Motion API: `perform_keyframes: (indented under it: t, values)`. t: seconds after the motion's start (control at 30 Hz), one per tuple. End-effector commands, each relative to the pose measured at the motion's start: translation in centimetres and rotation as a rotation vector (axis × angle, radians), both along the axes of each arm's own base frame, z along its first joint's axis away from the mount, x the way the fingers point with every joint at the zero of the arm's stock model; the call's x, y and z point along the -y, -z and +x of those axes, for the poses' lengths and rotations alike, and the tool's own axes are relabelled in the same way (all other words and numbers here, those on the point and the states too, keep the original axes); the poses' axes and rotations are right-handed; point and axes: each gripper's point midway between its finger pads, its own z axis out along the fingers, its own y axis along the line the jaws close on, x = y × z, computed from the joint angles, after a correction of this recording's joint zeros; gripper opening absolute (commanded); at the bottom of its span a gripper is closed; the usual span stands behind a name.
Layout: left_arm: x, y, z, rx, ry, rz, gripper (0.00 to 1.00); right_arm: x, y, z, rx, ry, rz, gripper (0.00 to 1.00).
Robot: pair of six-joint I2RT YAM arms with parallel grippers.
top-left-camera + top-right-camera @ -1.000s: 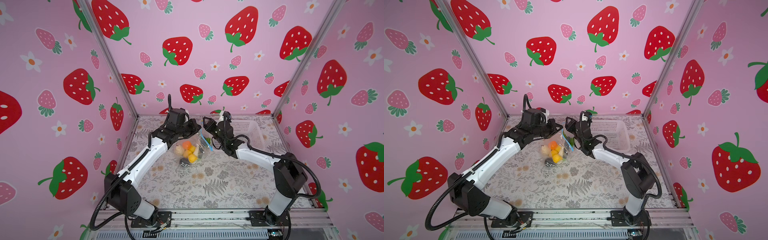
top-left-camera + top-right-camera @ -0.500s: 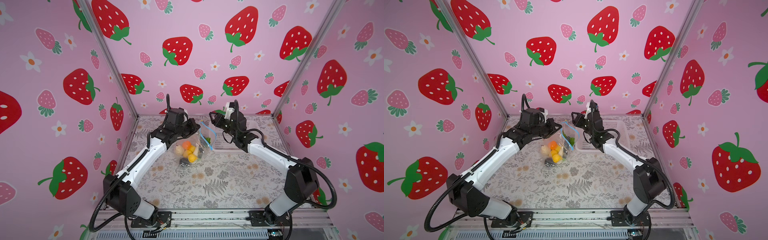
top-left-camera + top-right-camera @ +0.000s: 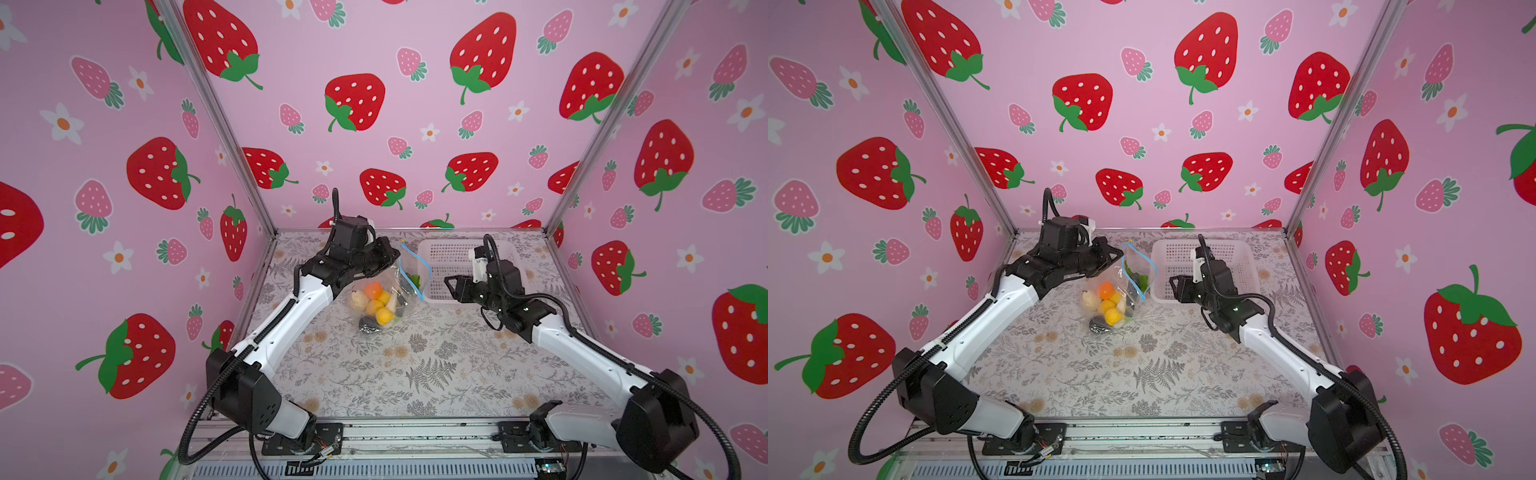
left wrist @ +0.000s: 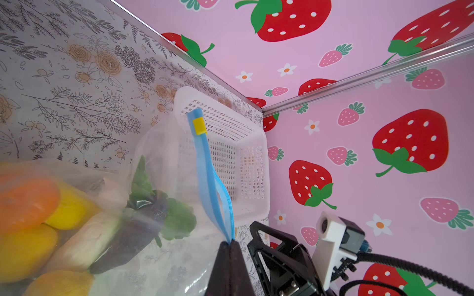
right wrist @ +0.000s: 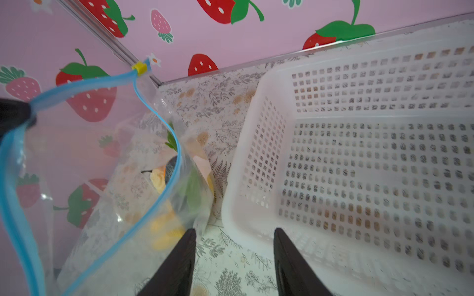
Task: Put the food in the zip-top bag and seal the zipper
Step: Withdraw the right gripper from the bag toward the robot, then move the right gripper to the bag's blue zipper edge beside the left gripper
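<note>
My left gripper (image 4: 229, 243) pinched the zipper (image 4: 205, 159) end, lifting the zip-top bag (image 4: 164, 143) of food (image 3: 374, 305) beside the white basket (image 5: 259, 159). My right gripper (image 5: 234, 230) gaped empty; I judged it should clamp the parted strip squarely.

White perforated basket (image 3: 446, 262) sits on floral tabletop (image 3: 415, 353), apparently near back wall (image 3: 395, 124)

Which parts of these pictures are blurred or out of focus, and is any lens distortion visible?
Left wrist view: the food near the lens is soft; the zipper and basket are sharp. Right wrist view: the basket's near wall and the zipper's near stretch are blurred. In both top views: sharp and evenly lit, but the frame posts lean outward, a wide-angle effect.
</note>
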Motion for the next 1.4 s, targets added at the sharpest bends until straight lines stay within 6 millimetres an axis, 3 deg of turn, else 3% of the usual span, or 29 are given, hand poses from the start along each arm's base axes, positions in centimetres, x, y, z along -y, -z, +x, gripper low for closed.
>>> perform_keyframes:
  t: [0.0, 0.13, 0.27, 0.47, 0.8, 1.03, 1.23, 1.37]
  values:
    - [-0.6, -1.5, -0.4, 0.029, -0.009, -0.002, 0.00, 2.2, 2.8, -2.0, 0.001, 0.003, -0.144, 0.51]
    - [-0.8, -1.0, -0.4, 0.022, -0.015, 0.003, 0.00, 3.9, 5.6, -2.9, -0.010, 0.034, -0.211, 0.51]
    - [-0.7, -1.0, -0.5, 0.020, -0.012, 0.005, 0.00, 4.8, 8.5, -2.4, -0.011, 0.059, -0.288, 0.51]
    - [-1.0, -1.4, -0.8, 0.030, -0.018, 0.007, 0.00, 4.1, 11.0, -0.4, -0.056, 0.057, -0.326, 0.51]
    - [-1.1, -1.4, -0.9, 0.031, -0.022, 0.008, 0.00, 7.3, 11.8, 3.8, -0.047, 0.169, -0.351, 0.51]
    - [-0.6, -1.8, -0.3, 0.034, -0.011, -0.005, 0.00, 7.1, 12.1, 7.2, -0.045, 0.187, -0.357, 0.51]
    - [-0.4, -2.0, -0.1, 0.037, -0.008, -0.005, 0.00, 5.4, 11.9, 9.4, -0.031, 0.167, -0.318, 0.51]
    - [-0.4, -1.7, 0.0, 0.028, -0.010, -0.003, 0.00, 6.0, 11.8, 10.9, -0.025, 0.218, -0.351, 0.55]
